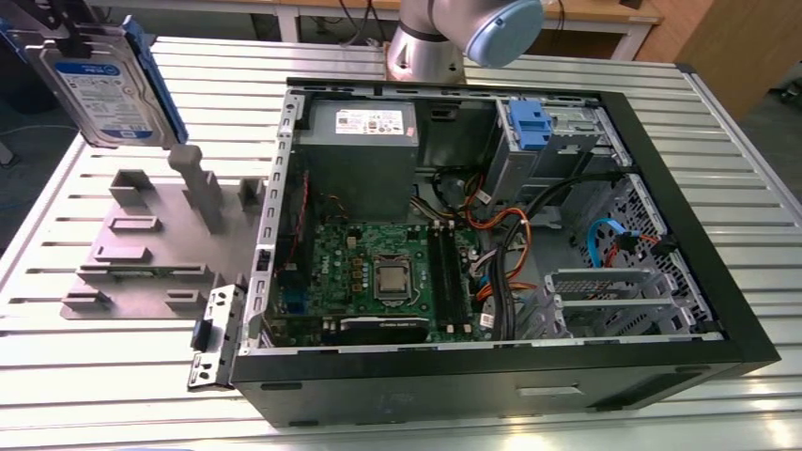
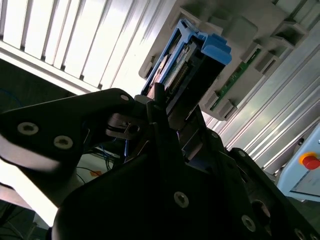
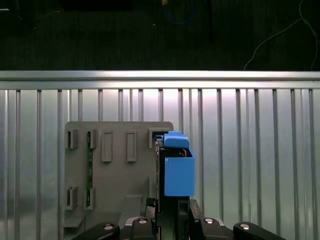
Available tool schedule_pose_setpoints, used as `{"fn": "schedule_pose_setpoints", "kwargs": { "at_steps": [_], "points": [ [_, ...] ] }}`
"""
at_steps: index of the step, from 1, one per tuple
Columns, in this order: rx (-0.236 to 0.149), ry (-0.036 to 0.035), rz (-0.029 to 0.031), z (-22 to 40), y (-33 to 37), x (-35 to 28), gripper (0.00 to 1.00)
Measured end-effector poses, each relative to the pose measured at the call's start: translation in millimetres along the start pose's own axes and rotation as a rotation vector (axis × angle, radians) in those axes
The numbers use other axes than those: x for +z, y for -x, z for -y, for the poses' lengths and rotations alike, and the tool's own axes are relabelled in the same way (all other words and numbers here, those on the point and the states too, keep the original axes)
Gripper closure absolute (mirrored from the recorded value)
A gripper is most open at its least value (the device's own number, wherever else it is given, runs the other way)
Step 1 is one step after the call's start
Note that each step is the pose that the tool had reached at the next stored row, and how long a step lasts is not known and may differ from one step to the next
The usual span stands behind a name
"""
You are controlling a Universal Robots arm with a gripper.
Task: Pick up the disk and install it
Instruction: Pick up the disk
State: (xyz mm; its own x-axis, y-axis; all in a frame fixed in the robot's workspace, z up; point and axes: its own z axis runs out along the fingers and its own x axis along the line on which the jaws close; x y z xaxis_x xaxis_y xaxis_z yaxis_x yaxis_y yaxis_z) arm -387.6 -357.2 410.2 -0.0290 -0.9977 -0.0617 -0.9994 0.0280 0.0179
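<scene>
In the upper left of the exterior view, the disk (image 1: 107, 89) is hanging upright in the air above the grey slotted holder stand (image 1: 138, 272). In the first wrist view, the gripper (image 3: 170, 215) is pinching its blue-framed end. The open computer case (image 1: 501, 385) is sitting right of centre.

disk (image 1: 107, 89) | silver-grey, blue bracket, white-blue label | upright, airborne | exterior view's left

On the slatted metal table (image 1: 113, 395) an open computer case (image 1: 501, 381) lies on its side (motherboard (image 1: 363, 272) at seven o'clock inside, power supply (image 1: 360, 141) at eleven, blue-handled drive carrier (image 1: 529, 122) at one), with the grey slotted holder stand (image 1: 138, 254) at its nine o'clock.
</scene>
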Motion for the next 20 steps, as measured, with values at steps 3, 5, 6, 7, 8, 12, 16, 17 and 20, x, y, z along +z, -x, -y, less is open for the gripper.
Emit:
{"fn": "schedule_pose_setpoints", "kwargs": {
  "at_steps": [3,5,6,7,8,12,16,17,20],
  "points": [
    [0.0,0.0002,0.0001,-0.1,0.4,-6.0,0.65],
    [0.0,0.0002,0.0001,-0.2,0.6,-10.3,0.65],
    [0.0,0.0003,0.0001,-0.2,0.8,-12.7,0.65],
    [0.0,0.0004,0.0001,-0.3,0.9,-15.2,0.65],
    [0.0,0.0007,0.0001,-0.3,1.1,-17.8,0.65],
    [0.0,0.0021,0.0,-0.6,2.1,-34.3,0.65],
    [0.0,0.004,0.0,-0.8,2.9,-45.9,0.65],
    [0.0,0.0045,0.0,-0.9,3.0,-48.4,0.65],
    [0.0,0.0063,-0.0001,-1.0,3.4,-54.5,0.65]
  ]
}}
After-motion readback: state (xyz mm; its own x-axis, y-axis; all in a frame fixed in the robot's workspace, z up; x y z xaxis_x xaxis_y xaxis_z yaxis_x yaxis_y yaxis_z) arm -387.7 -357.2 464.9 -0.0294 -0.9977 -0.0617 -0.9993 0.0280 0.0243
